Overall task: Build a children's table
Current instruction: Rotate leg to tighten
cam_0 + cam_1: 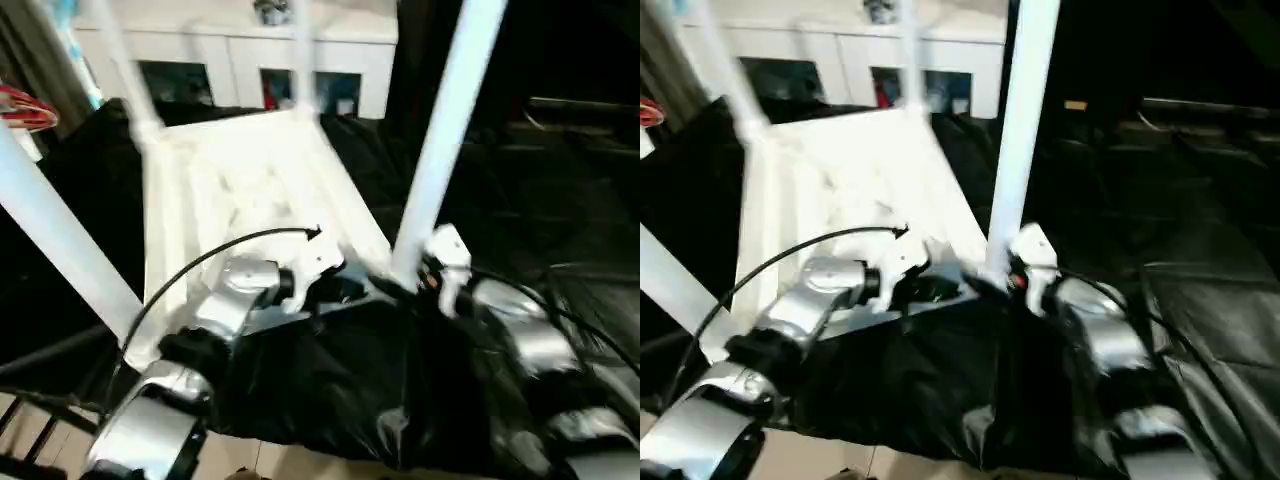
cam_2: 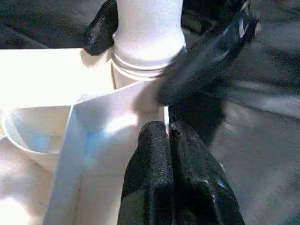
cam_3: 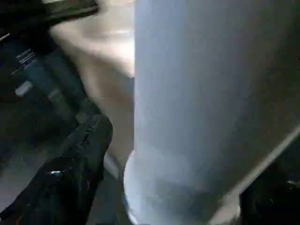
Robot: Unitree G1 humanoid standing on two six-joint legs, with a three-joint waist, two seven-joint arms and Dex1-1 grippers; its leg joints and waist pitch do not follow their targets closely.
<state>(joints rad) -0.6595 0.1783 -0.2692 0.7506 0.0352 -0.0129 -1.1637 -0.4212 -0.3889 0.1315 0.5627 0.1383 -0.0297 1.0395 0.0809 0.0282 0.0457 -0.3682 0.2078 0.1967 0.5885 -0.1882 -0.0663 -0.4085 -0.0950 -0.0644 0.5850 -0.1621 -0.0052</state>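
The white children's table (image 1: 250, 190) lies upside down on black cloth, ribbed underside up, with its four legs standing in the corner sockets. The near right leg (image 1: 445, 130) rises beside my right gripper (image 1: 412, 272). That gripper's black fingers (image 3: 79, 159) sit on either side of the leg's base (image 3: 197, 117), half open. My left gripper (image 2: 168, 129) is at the table's near edge, close to the same corner. Its fingers (image 2: 152, 154) are pinched together on the thin white rim (image 2: 165, 115) just below the socket (image 2: 145, 65).
A white cabinet (image 1: 235, 60) with glass-fronted compartments stands behind the table. Black cloth (image 1: 340, 380) covers the surface around and in front of the table. Something red (image 1: 25, 108) shows at the far left edge. The near left leg (image 1: 50, 235) slants up by my left forearm.
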